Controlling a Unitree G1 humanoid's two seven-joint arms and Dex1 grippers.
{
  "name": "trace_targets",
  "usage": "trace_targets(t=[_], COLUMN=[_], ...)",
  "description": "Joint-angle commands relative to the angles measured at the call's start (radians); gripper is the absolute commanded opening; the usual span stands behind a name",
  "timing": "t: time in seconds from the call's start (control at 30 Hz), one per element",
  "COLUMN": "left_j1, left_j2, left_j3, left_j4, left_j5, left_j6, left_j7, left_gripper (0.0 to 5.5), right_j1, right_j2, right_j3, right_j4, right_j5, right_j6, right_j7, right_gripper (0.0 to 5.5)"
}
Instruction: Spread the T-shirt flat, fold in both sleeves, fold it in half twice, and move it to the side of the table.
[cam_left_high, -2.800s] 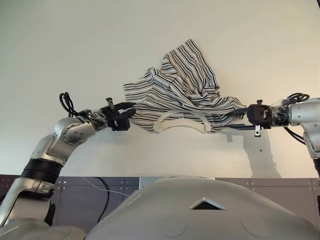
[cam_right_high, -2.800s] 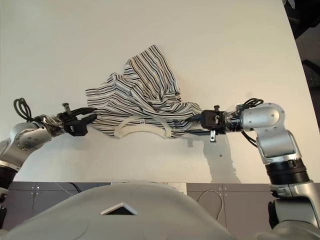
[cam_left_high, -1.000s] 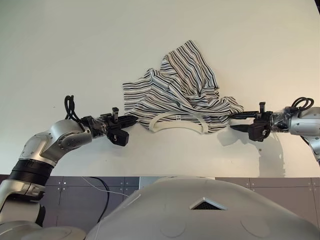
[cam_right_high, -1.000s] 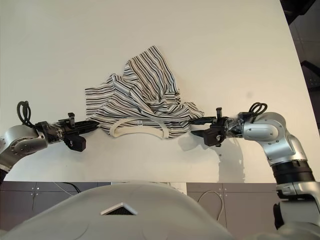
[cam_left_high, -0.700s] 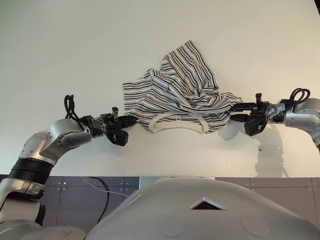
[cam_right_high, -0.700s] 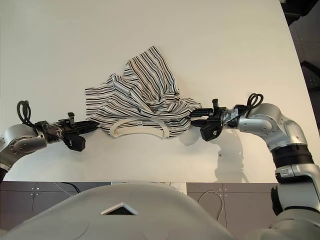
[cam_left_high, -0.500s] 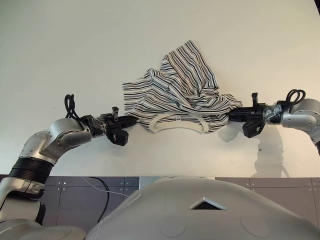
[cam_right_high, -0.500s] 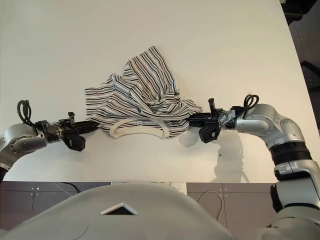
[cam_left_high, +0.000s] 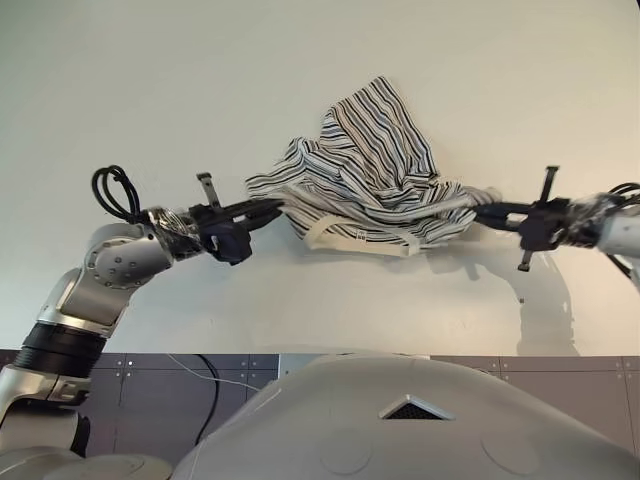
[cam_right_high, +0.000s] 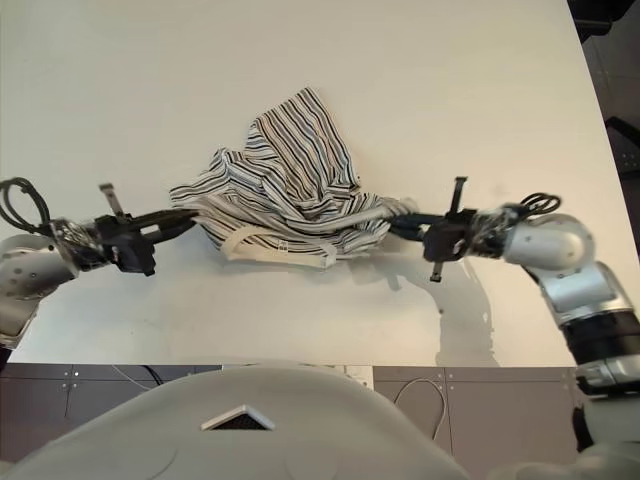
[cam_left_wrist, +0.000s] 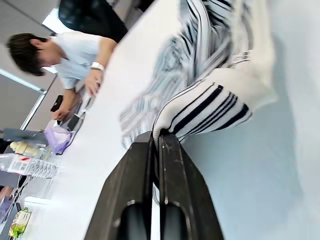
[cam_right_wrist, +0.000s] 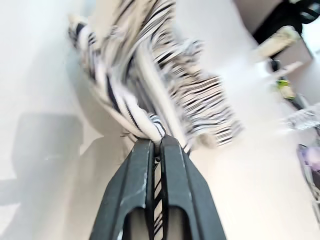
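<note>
Fingers, left: the left gripper (cam_left_wrist: 159, 139) is pinched tight on a striped fold of the T-shirt (cam_left_high: 372, 165), with no gap between its fingers.
Fingers, right: the right gripper (cam_right_wrist: 156, 142) is clamped in the same way on a bunched edge of the cloth, at the opposite side.
T-shirt: a crumpled heap around the middle of the worktop (cam_right_high: 480, 90), somewhat nearer to the near edge than to the far edge. Its near part seems raised between the two grips; the rest lies on the surface.
Collar: the pale collar (cam_left_high: 352, 236) faces the near edge and sags between the two grips.
Step in hand: by my judgement this is the spreading; no sleeve is folded yet.
How to do it well: pull both grips apart evenly, one toward the left edge and one toward the right edge, low over the worktop, so that the cloth becomes taut without a twist. Then draw it toward the near edge, so that the heap behind can open.
Risk: each pinch holds little cloth, so a sudden pull may make it slip out.
</note>
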Motion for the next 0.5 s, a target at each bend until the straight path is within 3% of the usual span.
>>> trace_targets(t=[0.03,0.13,0.27,0.4,0.5], left_j1=[0.011,-0.087,-0.387,-0.816,-1.192], left_j2=[0.066,0.051,-0.022,-0.188,-0.34], left_j3=[0.176,0.262,0.189,-0.006,-0.107], left_j4=[-0.217,-0.235,-0.06,0.434,0.982], left_j5=[-0.335,-0.51,-0.438,-0.14,0.074], left_j6=[0.258,0.445,0.669,0.659,0.519], left_j7=[-0.036,-0.018,0.013,-0.051,-0.023], left_gripper=[0.1,0.1,0.1,0.1,0.1], right_j1=[0.049,-0.053,-0.428,-0.885,-1.185], right_j2=[-0.181,-0.186,-0.036,0.228,0.395], right_j3=[-0.245,-0.334,-0.194,0.019,0.128], right_j4=[-0.283,-0.291,-0.04,0.564,0.978], right_j5=[0.431,0.587,0.395,-0.02,-0.273], right_j6=[0.38,0.599,0.762,0.642,0.505], right_j7=[0.075,0.087,0.098,0.148,0.023], right_gripper=[0.14,0.14,0.14,0.14,0.14])
